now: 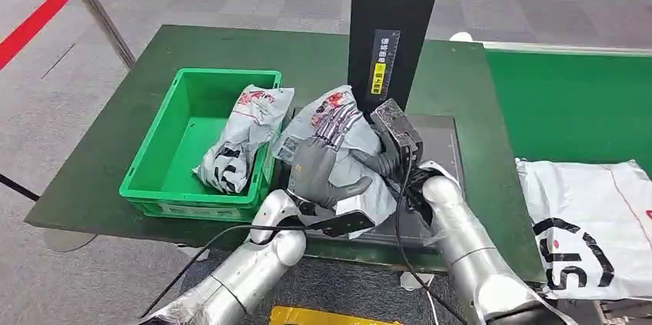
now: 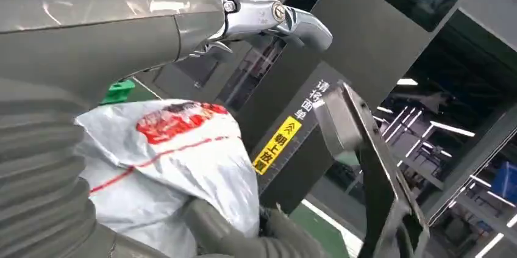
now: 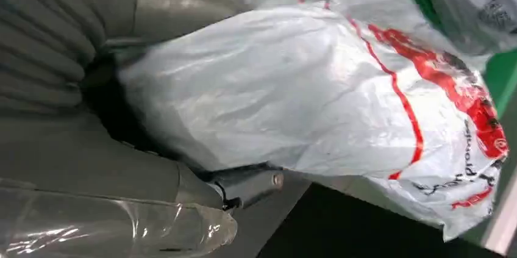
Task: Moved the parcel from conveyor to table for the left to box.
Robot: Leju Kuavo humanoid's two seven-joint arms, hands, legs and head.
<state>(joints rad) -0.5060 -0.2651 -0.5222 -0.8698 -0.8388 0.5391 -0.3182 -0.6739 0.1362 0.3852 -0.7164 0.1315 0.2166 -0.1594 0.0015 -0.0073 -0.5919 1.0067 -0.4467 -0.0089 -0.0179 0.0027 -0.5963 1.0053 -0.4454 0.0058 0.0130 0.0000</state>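
Observation:
A white plastic parcel (image 1: 338,121) with red print sits between both my hands above the grey plate (image 1: 442,148) in front of the black post. My left hand (image 1: 323,167) wraps its near side, fingers spread over the front and the thumb also on it. My right hand (image 1: 377,157) grips the parcel's right side. In the left wrist view the parcel (image 2: 177,160) lies between the fingers and thumb of my left hand (image 2: 122,32). In the right wrist view the parcel (image 3: 305,87) lies against the palm of my right hand (image 3: 91,118).
A green crate (image 1: 154,156) stands left of the plate with another printed parcel (image 1: 242,137) leaning inside it. The black post (image 1: 392,25) rises just behind the plate. A large white bag (image 1: 592,217) lies on the green conveyor at right. A red barrier belt (image 1: 34,21) crosses the far left.

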